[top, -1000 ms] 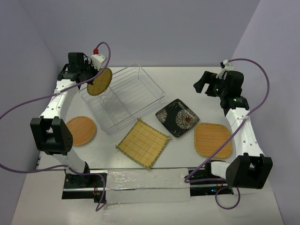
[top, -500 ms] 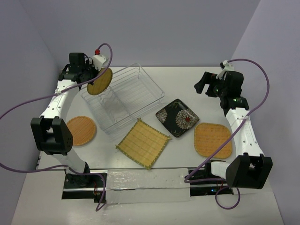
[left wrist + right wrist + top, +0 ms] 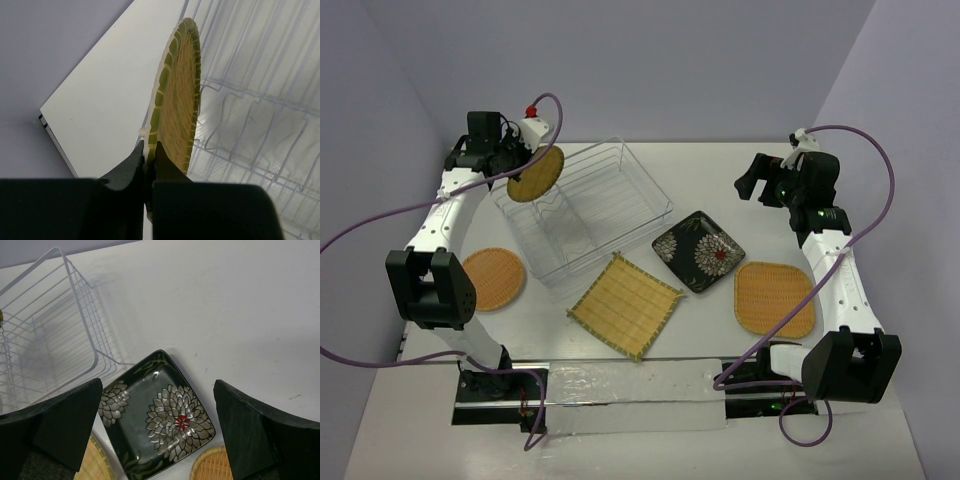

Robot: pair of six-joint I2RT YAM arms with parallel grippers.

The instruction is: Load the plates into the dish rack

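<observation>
**While the left gripper (image 3: 149, 150) clamps a round woven plate (image 3: 177, 100) over the dish rack (image 3: 250, 100), four plates lie on the bench (image 3: 740, 170)**

Pinched at its upper rim between the fingers of the left gripper, the round woven plate stands on edge above the far left end of the dish rack. Whether it touches the wires cannot be told. Upright wire slots show just beside it in the left wrist view.

The right gripper (image 3: 157, 425) hangs above the bench with its fingers wide apart. Below it lies the black flowered plate (image 3: 160, 415), near the rack's right corner. A yellow bamboo plate (image 3: 625, 304) lies flat just in front of the rack. A rounded-square orange plate (image 3: 775, 297) rests to the right of the black one, beside the right arm. A second round orange plate (image 3: 493, 278) lies left of the rack.
</observation>
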